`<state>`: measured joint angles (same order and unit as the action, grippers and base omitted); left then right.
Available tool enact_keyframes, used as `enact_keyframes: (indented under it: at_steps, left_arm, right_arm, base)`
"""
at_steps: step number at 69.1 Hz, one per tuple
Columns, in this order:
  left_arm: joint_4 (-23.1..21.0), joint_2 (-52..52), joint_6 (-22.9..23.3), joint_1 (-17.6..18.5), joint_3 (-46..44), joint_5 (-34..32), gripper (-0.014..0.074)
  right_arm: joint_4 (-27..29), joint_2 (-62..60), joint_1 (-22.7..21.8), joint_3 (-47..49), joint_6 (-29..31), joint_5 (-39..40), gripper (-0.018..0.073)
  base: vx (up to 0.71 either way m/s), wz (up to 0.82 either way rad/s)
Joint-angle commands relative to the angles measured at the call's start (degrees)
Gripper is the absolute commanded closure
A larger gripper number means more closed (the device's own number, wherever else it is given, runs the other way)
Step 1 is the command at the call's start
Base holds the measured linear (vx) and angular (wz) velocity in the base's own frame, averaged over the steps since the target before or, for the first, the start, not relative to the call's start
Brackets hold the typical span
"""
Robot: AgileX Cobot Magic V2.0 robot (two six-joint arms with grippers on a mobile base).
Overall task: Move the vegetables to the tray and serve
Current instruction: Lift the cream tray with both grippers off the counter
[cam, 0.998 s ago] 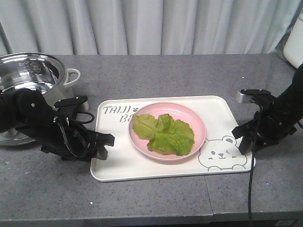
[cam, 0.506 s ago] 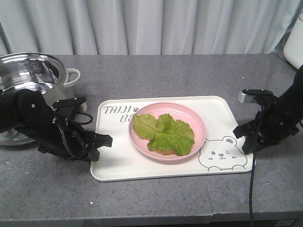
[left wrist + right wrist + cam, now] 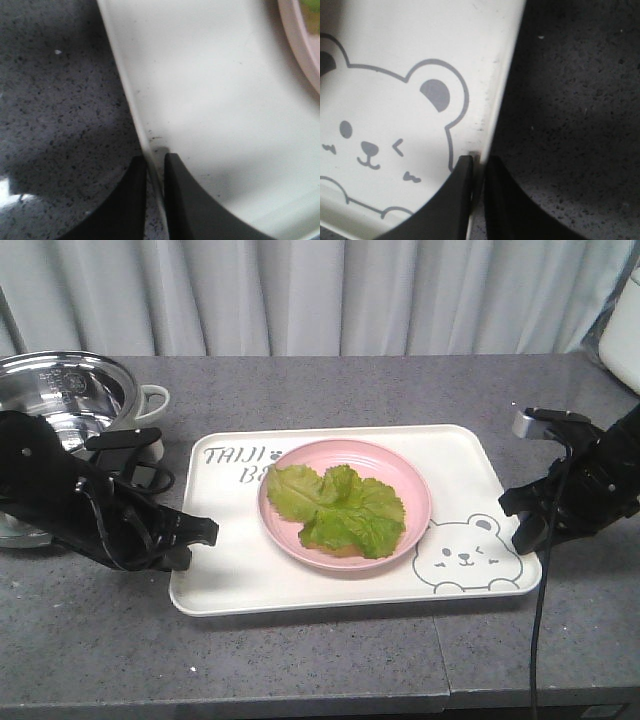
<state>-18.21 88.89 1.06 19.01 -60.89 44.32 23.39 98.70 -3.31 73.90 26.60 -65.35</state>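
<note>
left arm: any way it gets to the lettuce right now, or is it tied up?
Probably not as things stand. The left claw is shut on the tray at its left rim. The lettuce lies uncovered on the pink plate mid-tray; nothing blocks it once the claw lets go.

A steel pot [image 3: 62,392] blocked the left rear corner; bare counter [image 3: 350,390] lay open behind and before the tray [image 3: 240,570].
</note>
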Motion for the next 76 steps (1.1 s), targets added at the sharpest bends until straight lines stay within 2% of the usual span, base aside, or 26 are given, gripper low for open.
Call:
enact_keyframes:
  at_steps: [1,16,22,41,50,76]
  left_arm:
    - [-3.56,-5.17,-1.59,0.67,-1.78,-1.08,0.0603]
    - [-1.38,-10.4,-1.06,0.67,-1.78,-0.11,0.0603]
    - [-0.11,-11.95,1.27,0.67,-2.06,0.7,0.0603]
    - [6.4,-13.92,4.95,0.67,-5.82,5.21,0.0603]
    - [8.34,-13.92,5.93,0.67,-6.03,6.02,0.0603]
    - [9.41,-13.92,5.93,0.67,-6.03,5.97,0.0603]
  right_arm:
    - [8.2,-5.02,0.5,1.48,1.57,-3.06,0.0563]
    - [11.02,-9.39,0.5,1.48,0.79,-6.06,0.0563]
    - [11.78,-10.6,0.75,1.48,-0.18,-6.73,0.0563]
    - [11.22,-11.55,7.97,1.48,-4.32,-2.83,0.0563]
    - [11.36,-11.55,9.16,1.48,-4.45,-1.8,0.0562]
    - [11.36,-11.55,9.14,1.48,-4.04,-2.79,0.0562]
  base:
    - [0.0,0.0]
    - [0.0,0.0]
    - [0.0,0.0]
    - [0.0,0.0]
    - [0.0,0.0]
    - [0.0,0.0]
